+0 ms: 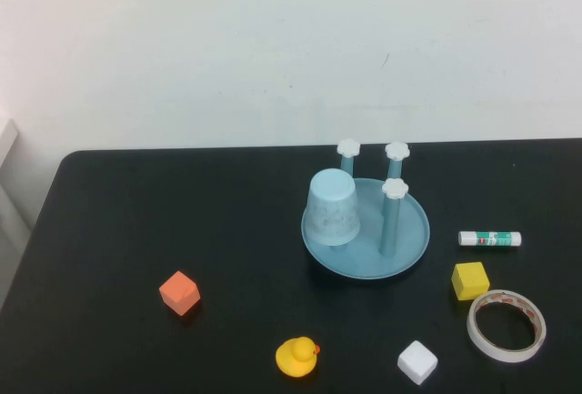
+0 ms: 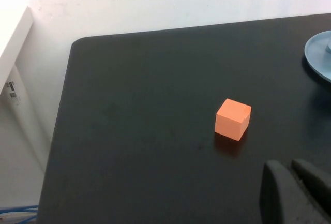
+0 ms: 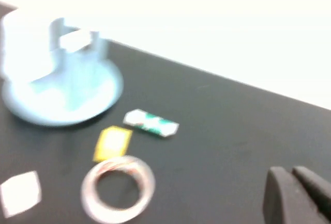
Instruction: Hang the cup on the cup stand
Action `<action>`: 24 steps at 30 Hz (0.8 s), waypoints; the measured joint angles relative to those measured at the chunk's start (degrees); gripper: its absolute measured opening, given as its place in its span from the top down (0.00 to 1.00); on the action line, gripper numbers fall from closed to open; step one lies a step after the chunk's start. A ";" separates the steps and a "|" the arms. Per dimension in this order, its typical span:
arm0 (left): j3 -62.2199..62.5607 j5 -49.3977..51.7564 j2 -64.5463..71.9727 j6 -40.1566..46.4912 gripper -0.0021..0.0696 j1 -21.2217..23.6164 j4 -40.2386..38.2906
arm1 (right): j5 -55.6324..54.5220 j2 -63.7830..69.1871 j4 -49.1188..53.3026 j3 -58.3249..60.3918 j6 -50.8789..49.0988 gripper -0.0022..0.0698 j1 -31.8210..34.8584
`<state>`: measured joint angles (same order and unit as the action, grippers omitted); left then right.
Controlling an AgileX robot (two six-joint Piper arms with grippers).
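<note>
Because the cup [image 1: 333,207] sits upside down over one post of the cup stand [image 1: 411,247], the job looks done, or very close to done. The cup covers the near-left post, so only three white flower caps show: two at the far side and one at the near right. The cup's rim rests low, down by the blue dish. It leans just a little, but it seems to stay put on its own.

The cup stand is on the black table [image 1: 182,212], a bit right of the middle.

The left gripper [image 2: 295,193] is not in the high view. Its own camera shows it well above the near-left part of the table, near the orange cube [image 2: 233,119]. Its jaws are pressed together and hold nothing.

The right gripper [image 3: 297,195] is also out of the high view. Its camera shows it over the right side of the table, well apart from the stand. Its jaws are closed too, with nothing in them.

Nothing touches the cup now. I think all that is left is for the arms to rest.

Other things lie around. A yellow rubber duck [image 1: 297,357] and a white cube [image 1: 417,362] are near the front edge. A yellow cube [image 1: 470,280], a roll of tape [image 1: 506,325] and a glue stick [image 1: 489,239] lie to the right of the stand.
</note>
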<state>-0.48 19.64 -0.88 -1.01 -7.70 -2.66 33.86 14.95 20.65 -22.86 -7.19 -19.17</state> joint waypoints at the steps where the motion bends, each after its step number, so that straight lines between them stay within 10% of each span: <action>1: 0.00 0.00 0.00 0.00 0.97 0.00 0.00 | -0.12 -1.36 0.12 0.00 0.00 0.97 2.21; 9: 0.00 0.00 0.00 0.00 0.97 0.00 0.00 | -2.67 -7.33 0.63 0.00 -0.21 0.97 15.97; 24: 0.00 0.00 0.00 0.09 0.97 0.00 0.00 | -6.36 -11.16 -0.68 6.03 5.68 0.97 20.17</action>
<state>-0.48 19.64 -0.88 -0.92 -7.70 -2.66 27.50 3.79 19.97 -16.83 -1.51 1.00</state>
